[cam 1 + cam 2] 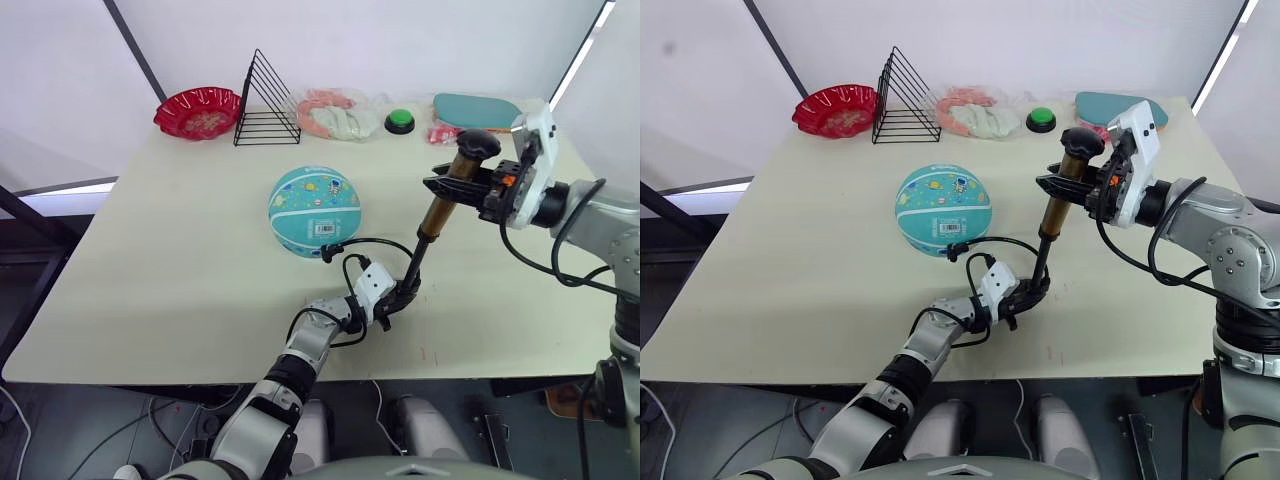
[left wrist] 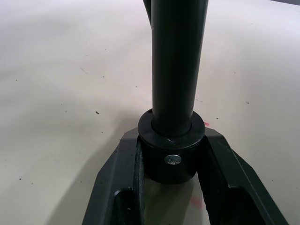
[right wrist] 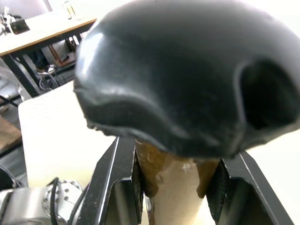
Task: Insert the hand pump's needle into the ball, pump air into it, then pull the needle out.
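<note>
Beige table (image 1: 180, 270). Hand pump (image 1: 437, 215) upright right of ball (image 1: 313, 211): left gripper (image 1: 392, 300) clamped on base, right gripper (image 1: 462, 184) clamped under T-handle. Long axis near vertical, so stroke straight down.

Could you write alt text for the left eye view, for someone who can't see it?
A robot holds a hand pump upright on a table, its left pincer gripping the base and its right pincer just under the handle. The hose curls to a teal ball.
</note>
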Controlling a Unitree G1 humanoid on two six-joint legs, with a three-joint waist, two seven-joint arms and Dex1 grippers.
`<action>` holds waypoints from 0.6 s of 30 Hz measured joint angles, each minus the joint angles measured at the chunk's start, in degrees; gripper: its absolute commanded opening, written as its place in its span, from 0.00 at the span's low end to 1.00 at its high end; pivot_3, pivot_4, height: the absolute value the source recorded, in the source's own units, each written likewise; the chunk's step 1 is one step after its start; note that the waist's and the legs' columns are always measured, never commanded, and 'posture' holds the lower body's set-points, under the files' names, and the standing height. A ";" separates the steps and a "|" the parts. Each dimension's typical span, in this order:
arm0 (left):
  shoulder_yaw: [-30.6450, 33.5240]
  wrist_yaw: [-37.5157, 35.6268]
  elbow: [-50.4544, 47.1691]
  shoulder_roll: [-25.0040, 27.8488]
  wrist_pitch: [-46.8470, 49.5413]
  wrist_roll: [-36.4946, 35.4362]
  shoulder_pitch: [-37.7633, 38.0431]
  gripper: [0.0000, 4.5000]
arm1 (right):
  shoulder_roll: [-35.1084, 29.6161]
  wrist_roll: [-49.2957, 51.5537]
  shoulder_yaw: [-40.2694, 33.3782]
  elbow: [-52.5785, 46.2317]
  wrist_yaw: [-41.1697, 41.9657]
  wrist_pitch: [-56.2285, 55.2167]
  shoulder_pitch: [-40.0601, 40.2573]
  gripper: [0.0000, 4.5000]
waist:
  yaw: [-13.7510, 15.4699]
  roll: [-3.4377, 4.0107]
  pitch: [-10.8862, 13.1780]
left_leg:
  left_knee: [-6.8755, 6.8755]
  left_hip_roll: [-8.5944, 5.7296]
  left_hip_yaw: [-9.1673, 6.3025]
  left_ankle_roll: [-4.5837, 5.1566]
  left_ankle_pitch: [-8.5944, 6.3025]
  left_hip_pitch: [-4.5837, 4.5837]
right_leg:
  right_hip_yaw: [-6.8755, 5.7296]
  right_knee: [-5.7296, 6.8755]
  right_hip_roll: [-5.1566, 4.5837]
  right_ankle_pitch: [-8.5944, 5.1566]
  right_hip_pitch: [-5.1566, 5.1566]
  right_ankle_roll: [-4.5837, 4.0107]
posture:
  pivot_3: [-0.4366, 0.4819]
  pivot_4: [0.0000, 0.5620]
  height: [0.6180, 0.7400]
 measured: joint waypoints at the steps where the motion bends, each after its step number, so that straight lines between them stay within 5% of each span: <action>1: 0.01 0.04 0.01 0.05 0.01 0.02 0.00 0.23 | 0.09 -0.29 0.37 -0.01 0.21 -0.51 0.17 0.24 | -0.05 0.02 -0.01 | 0.00 0.00 0.01 0.00 0.00 0.05 | 0.00 0.01 0.00 0.00 0.03 0.00 | 0.48 0.27 1.00; 18: 0.49 1.31 1.48 0.53 0.40 0.80 0.45 0.23 | 9.20 -19.83 19.61 15.88 6.00 -25.58 11.44 0.24 | -0.79 -0.52 -1.74 | -0.09 0.19 0.01 0.00 -0.01 0.73 | 0.00 0.02 0.21 -0.13 0.58 -0.24 | 0.48 0.27 1.00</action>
